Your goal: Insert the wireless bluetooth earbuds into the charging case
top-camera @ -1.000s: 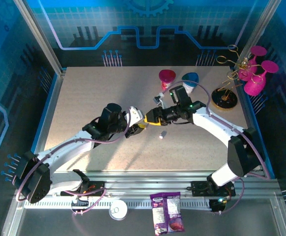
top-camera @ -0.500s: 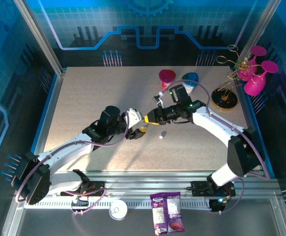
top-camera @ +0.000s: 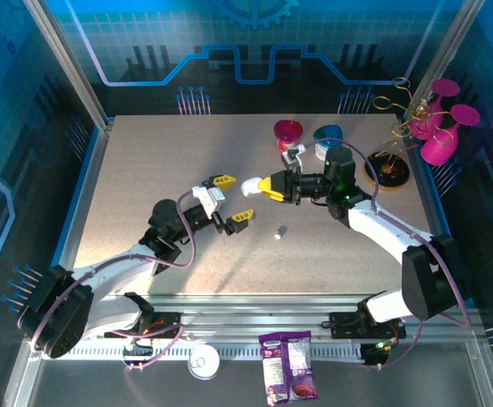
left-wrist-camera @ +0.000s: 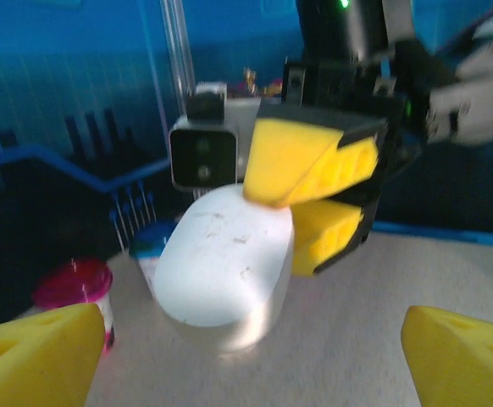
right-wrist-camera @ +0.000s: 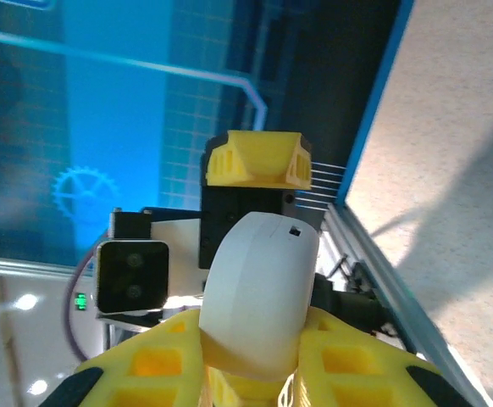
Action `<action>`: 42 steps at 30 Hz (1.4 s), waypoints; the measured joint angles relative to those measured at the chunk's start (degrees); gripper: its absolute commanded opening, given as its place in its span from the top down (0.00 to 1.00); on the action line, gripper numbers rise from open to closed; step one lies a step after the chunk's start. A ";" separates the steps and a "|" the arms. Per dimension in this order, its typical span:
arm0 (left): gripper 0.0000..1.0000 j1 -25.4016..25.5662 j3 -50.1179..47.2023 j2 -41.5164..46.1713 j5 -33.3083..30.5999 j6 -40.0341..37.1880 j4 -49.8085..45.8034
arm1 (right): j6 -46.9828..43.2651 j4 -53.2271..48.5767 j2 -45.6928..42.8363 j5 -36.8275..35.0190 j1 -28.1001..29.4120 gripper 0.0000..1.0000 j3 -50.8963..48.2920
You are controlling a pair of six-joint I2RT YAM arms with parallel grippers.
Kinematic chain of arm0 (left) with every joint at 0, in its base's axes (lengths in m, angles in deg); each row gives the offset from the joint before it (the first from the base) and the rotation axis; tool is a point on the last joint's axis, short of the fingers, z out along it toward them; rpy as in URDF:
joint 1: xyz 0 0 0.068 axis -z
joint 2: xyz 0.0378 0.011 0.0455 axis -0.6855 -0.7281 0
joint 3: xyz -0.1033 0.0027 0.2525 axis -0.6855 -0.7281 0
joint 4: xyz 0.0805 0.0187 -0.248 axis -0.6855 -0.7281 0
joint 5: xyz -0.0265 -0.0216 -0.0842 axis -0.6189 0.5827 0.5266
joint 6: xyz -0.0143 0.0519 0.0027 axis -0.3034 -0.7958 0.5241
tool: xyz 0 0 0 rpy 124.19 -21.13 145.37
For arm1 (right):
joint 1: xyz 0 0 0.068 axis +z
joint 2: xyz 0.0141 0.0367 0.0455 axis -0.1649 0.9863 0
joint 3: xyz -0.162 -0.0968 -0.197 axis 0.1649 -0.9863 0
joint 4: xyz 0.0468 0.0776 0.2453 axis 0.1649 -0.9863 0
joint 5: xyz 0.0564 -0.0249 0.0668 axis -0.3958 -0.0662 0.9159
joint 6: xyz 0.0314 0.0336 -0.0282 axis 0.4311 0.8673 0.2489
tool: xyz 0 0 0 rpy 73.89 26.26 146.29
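Right gripper [top-camera: 269, 186] is pinching the white charging case [top-camera: 251, 185] over mid-table [top-camera: 145, 170]. Left gripper [top-camera: 233, 198] is standing spread wide, empty. An earbud [top-camera: 280, 231] is lying toward the near edge.

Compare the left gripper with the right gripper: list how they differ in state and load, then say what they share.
The left gripper has its jaws wide apart; the right gripper has its jaws closed. The left gripper holds nothing; the right gripper clamps the white charging case by one end. Both are yellow-tipped and face each other.
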 measured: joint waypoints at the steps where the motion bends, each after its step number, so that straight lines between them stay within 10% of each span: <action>1: 0.12 0.00 0.00 -1.44 0.31 0.98 3.23 | 4.85 6.32 0.81 0.07 -0.09 0.81 -0.74; 10: 0.21 -0.02 0.07 -8.81 1.99 5.88 16.74 | 27.87 35.43 5.51 -0.70 -0.13 0.81 -3.52; 27: 0.61 -0.96 4.92 -12.61 5.81 12.70 20.15 | 32.17 43.65 6.10 -0.63 0.00 0.83 -5.25; 42: 0.54 -1.18 5.44 -13.07 7.32 13.97 20.37 | 32.57 45.55 6.88 -0.63 0.42 0.83 -5.25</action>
